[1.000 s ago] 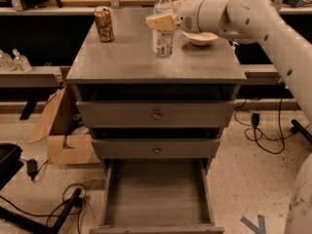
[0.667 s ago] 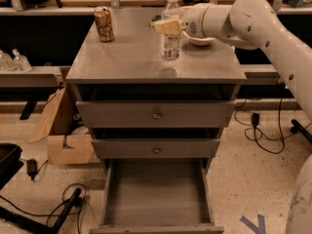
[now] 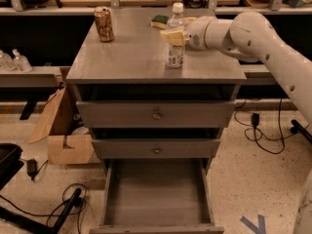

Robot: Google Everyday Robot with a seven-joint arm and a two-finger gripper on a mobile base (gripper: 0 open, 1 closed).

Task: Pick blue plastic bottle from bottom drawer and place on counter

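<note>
The blue plastic bottle (image 3: 174,57), clear with a white cap, stands upright on the grey counter (image 3: 131,52), right of centre. My gripper (image 3: 174,37) reaches in from the right and is shut around the bottle's middle, with its yellowish fingers (image 3: 170,37) across the label band. The bottle's base looks to rest on the counter surface. The bottom drawer (image 3: 156,194) is pulled out below, and its grey floor is bare.
A gold-brown drink can (image 3: 104,24) stands at the counter's back left. A green sponge (image 3: 159,21) lies behind the bottle. The two upper drawers (image 3: 156,115) are closed. A cardboard box (image 3: 63,130) and floor cables (image 3: 58,208) lie left of the cabinet.
My gripper has carried the bottle a little to the right and lowered it onto the counter. The can and the drawers have not moved.
</note>
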